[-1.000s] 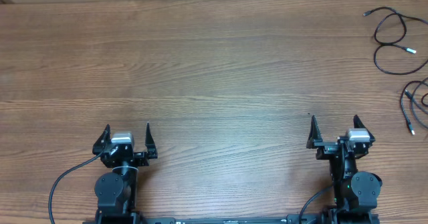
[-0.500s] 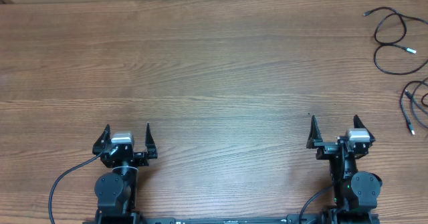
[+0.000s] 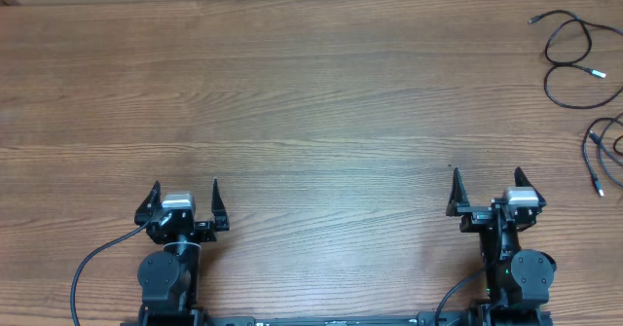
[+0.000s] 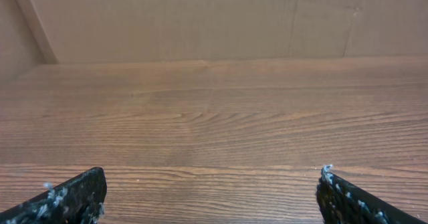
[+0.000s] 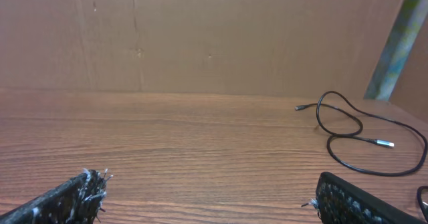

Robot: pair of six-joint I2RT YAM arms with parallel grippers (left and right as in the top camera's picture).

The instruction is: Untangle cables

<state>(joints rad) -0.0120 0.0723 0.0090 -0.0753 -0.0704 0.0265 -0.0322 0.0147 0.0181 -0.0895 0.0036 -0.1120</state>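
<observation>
A thin black cable (image 3: pixel 569 61) lies in loose loops at the far right of the wooden table, with a silver-tipped plug; it also shows in the right wrist view (image 5: pixel 361 140). A second black cable (image 3: pixel 604 151) curls at the right edge, nearer the front. My left gripper (image 3: pixel 185 201) is open and empty near the front left, far from the cables; its view (image 4: pixel 210 197) shows only bare wood. My right gripper (image 3: pixel 485 192) is open and empty at the front right (image 5: pixel 207 197), short of the cables.
A brown cardboard wall (image 4: pixel 200 17) stands along the table's far edge. A thin black robot cable (image 3: pixel 92 268) runs from the left gripper. A greenish upright post (image 5: pixel 398 43) stands at the far right.
</observation>
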